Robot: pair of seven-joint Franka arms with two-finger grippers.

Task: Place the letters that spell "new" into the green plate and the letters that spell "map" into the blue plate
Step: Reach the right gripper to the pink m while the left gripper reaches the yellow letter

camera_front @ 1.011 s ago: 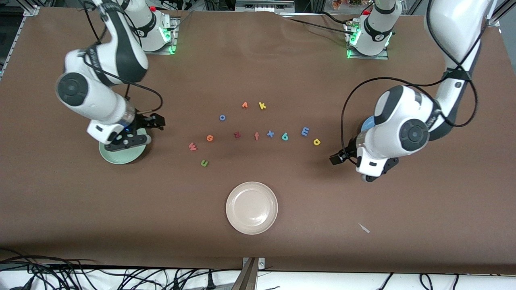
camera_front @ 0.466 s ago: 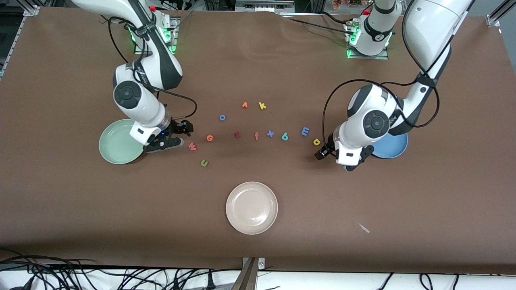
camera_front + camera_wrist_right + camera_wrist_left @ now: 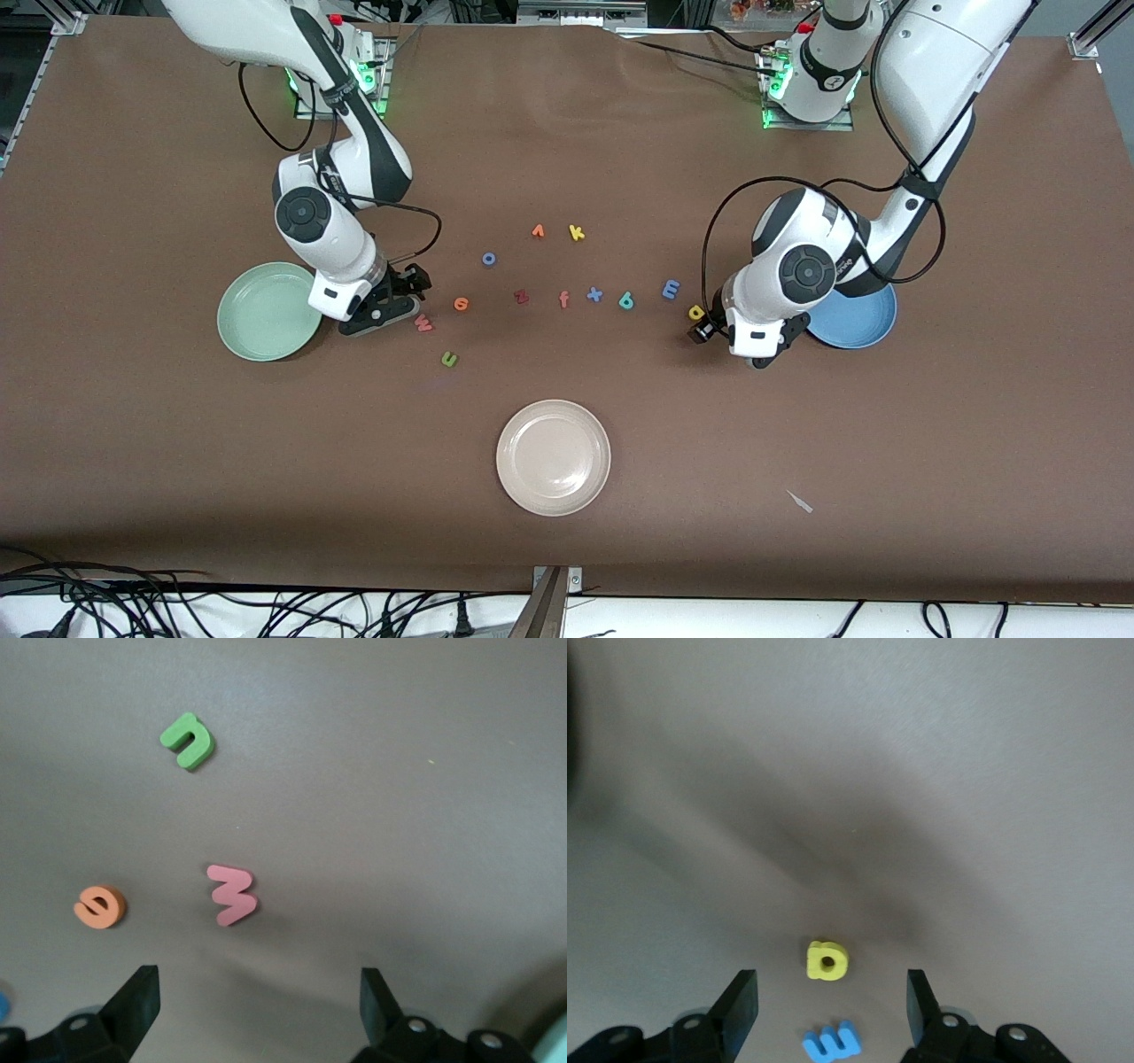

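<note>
The pink "w" (image 3: 423, 323) (image 3: 232, 895), orange "e" (image 3: 461, 304) (image 3: 98, 906) and green "n" (image 3: 449, 359) (image 3: 188, 741) lie loose on the table. My right gripper (image 3: 400, 299) (image 3: 255, 992) hangs open right beside the "w", between it and the green plate (image 3: 268, 311). The yellow loop letter (image 3: 696, 312) (image 3: 827, 960), blue "m" (image 3: 671, 288) (image 3: 832, 1042) and teal loop letter (image 3: 626, 301) lie toward the blue plate (image 3: 855, 319). My left gripper (image 3: 705, 330) (image 3: 829, 1003) is open low over the yellow letter and the "m", holding nothing.
A cream plate (image 3: 554, 457) sits nearest the front camera. Other letters lie in the middle: blue "o" (image 3: 488, 259), orange "v" shape (image 3: 538, 232), yellow "k" (image 3: 577, 233), dark red "z" (image 3: 521, 297), orange "f" (image 3: 563, 299), blue "x" (image 3: 594, 295).
Both arms swung inward from over their plates. The right gripper came off the green plate to the "w"; the left gripper came from beside the blue plate to the yellow letter.
</note>
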